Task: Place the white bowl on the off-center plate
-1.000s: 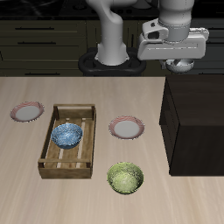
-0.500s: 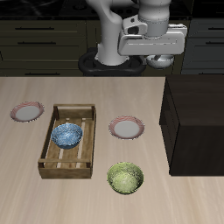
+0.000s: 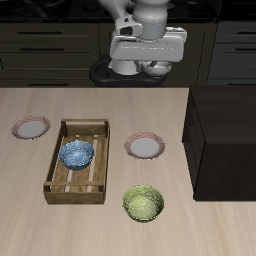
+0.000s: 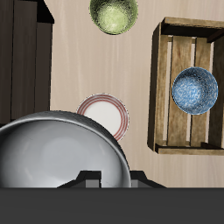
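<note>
Tool [image 3: 155,68] grips white bowl [image 4: 57,149] | wooden tray [image 3: 62,185]: blue bowl [image 3: 76,154] | both plates bare

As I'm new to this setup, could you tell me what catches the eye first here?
The gripper holds the white bowl high above the table's back, the bowl filling much of the wrist view. Below lie a wooden tray holding a blue bowl, a plate beside it, and a yellow-green bowl nearer the front.

No readable text, label, brand, number or sign is showing anywhere in either view; every surface on the table and on the robot is appearing unmarked.
</note>
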